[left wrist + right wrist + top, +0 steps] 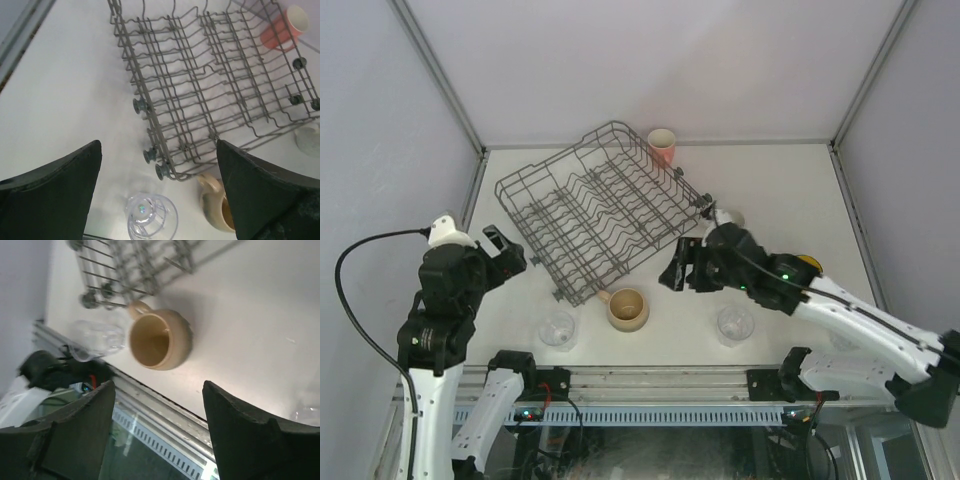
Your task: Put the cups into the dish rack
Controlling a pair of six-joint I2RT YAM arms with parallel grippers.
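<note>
Soft, even light fills all three views, leaving the white tabletop (790, 200) bright and slightly washed out. Shadows are faint; the tan mug (160, 337) casts a weak one. The right wrist view is blurred.

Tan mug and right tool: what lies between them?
Only bare table separates the tan mug from the right tool, as the right wrist view shows.
</note>
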